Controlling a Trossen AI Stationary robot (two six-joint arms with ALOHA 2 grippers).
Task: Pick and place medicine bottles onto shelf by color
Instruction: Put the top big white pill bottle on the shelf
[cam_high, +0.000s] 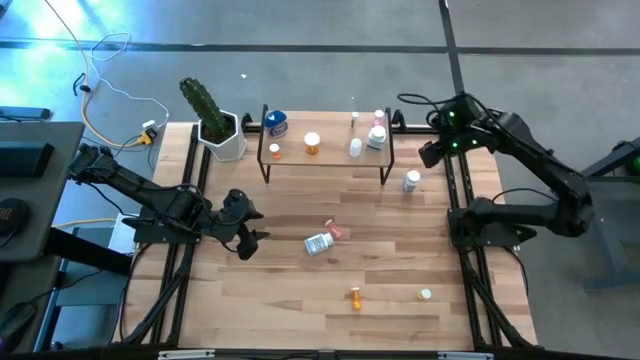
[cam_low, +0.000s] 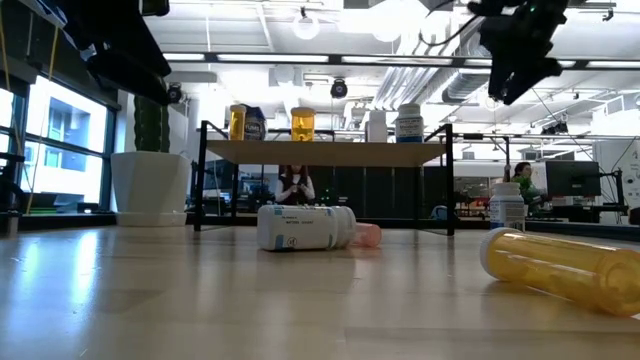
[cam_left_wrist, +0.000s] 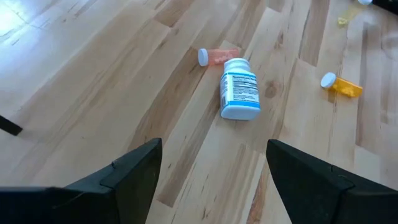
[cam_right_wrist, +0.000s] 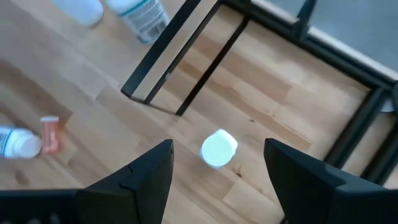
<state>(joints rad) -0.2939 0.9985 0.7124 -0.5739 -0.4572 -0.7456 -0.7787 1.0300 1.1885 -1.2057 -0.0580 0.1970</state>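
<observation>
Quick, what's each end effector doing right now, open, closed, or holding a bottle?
Left end effector: open, empty, over the table.
Right end effector: open, empty, above a white bottle.

1. The white bottle (cam_left_wrist: 240, 88) lying on its side near the table's middle carries a white label with a blue band and lines of dark print; none of the words can be made out in the left wrist view.
2. In the low view the same bottle (cam_low: 300, 226) shows a small square mark and fine print on its label, also unreadable.
3. The blue bottle (cam_low: 253, 123) at the shelf's (cam_low: 325, 152) nine o'clock end has a patterned label; no letters can be read.
4. No brand, number or sign is legible anywhere else.
</observation>
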